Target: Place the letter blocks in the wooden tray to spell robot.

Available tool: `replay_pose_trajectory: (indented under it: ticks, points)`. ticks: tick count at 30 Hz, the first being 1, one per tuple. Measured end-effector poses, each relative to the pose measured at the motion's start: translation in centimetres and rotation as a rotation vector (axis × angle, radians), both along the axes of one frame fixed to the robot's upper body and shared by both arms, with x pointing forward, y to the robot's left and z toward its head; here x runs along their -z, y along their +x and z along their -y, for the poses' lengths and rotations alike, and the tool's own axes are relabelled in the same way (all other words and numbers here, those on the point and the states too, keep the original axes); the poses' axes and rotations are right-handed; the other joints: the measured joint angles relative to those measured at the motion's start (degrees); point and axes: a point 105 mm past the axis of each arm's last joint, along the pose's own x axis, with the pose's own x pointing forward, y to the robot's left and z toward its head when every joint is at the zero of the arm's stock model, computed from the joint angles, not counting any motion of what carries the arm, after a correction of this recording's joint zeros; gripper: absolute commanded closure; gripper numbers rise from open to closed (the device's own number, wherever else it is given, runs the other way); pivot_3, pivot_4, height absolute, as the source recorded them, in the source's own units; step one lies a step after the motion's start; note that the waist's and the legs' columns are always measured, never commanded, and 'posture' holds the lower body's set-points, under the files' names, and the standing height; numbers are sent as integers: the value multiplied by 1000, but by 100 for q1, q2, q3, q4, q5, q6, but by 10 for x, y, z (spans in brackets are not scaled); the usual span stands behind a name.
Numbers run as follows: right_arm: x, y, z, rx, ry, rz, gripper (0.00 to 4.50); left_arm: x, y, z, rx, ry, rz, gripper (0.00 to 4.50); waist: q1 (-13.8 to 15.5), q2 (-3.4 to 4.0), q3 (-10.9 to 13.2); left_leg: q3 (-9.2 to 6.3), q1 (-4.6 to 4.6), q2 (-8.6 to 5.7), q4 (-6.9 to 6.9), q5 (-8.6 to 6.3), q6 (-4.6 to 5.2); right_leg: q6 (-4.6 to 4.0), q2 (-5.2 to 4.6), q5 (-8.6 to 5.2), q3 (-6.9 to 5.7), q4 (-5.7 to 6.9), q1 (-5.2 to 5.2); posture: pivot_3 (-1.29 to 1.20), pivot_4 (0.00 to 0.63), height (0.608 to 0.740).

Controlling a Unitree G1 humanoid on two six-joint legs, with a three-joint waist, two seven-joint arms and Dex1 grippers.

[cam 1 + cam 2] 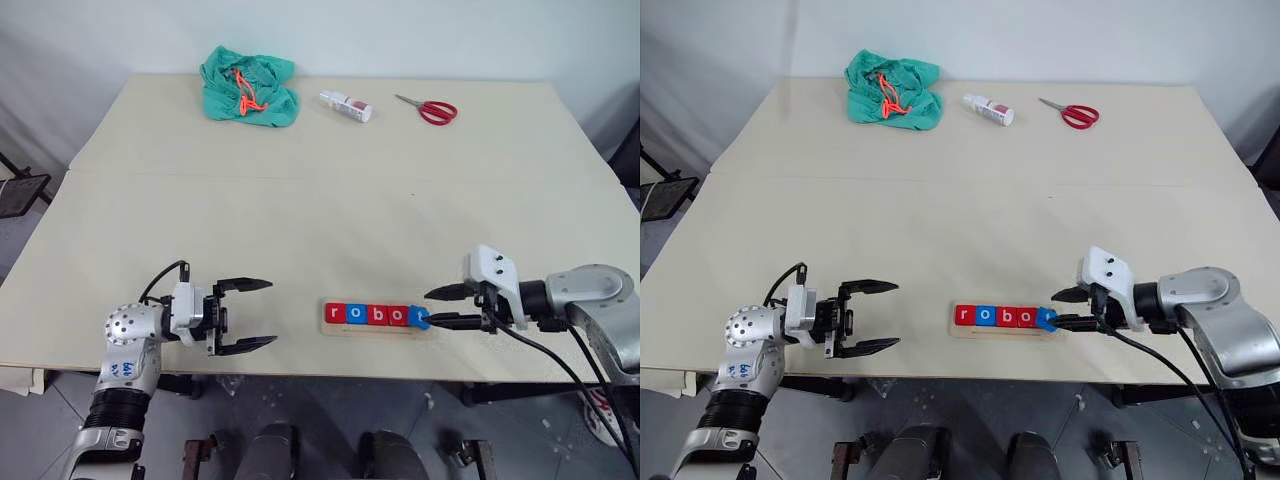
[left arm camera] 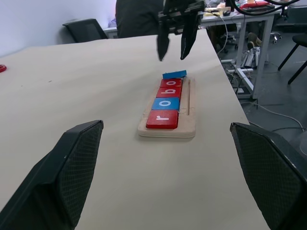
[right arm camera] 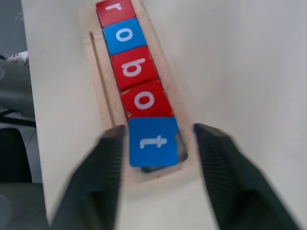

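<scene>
Wooden tray (image 3: pixel 98 84) holds five letter blocks (image 3: pixel 134 67).

In the wooden tray (image 1: pixel 1005 330), four letter blocks (image 1: pixel 997 316) lie flat; the blue block (image 1: pixel 1045 319) at its right end sits tilted, between the right gripper's (image 1: pixel 1061 309) parted fingers (image 1: pixel 1068 294).
</scene>
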Motion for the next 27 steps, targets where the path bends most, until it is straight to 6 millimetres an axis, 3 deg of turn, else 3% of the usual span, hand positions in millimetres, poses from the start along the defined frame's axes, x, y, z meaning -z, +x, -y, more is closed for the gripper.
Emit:
replay_pose_trajectory:
  ticks: [3,16,27]
  points:
    - [3,-6,-1,10,-15,-21,4493,0,1,1,1,-6,0,0,0,0,0,0,0,0,0,0,0,0,0,0,0,0,0,0,150,740]
    - [27,-6,2,11,-60,-76,4493,1,0,1,-1,-7,-4,0,-5,0,0,2,0,0,0,0,0,0,0,0,1,-1,0,0,150,740]
    - [19,-2,2,-6,-67,-39,4493,4,-3,0,-12,-9,-12,0,-1,0,0,0,0,0,0,0,0,0,0,0,1,-1,0,0,150,740]
